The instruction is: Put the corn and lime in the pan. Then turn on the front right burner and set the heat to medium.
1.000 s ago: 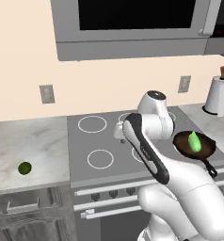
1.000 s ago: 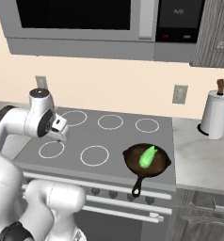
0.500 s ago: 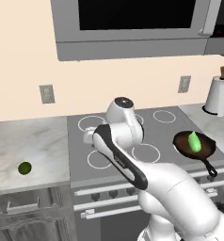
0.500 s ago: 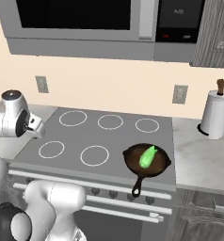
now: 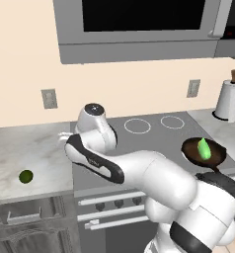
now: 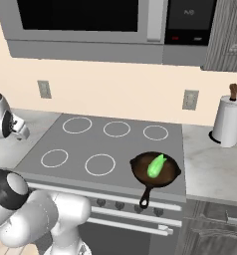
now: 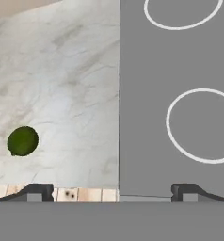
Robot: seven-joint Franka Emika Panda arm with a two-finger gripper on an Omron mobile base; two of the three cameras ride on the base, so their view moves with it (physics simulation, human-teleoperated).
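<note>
The corn [image 5: 204,147] lay inside the pan [image 5: 192,149], which sat on the front right burner of the stove [image 6: 120,147], its handle pointing over the front edge. The lime [image 5: 25,176] rested alone on the marble worktop [image 5: 20,153] left of the stove, well apart from the pan. The claw [image 7: 111,192] hung above the seam between worktop and stove, jaws spread wide, holding nothing.

I see the lime [image 5: 25,176] alone on the marble counter [image 5: 20,148] left of the stovetop [image 6: 105,144]. The pan [image 6: 155,171] sits on the front right burner; a paper towel roll [image 6: 227,123] stands on the right counter [image 6: 210,164].
</note>
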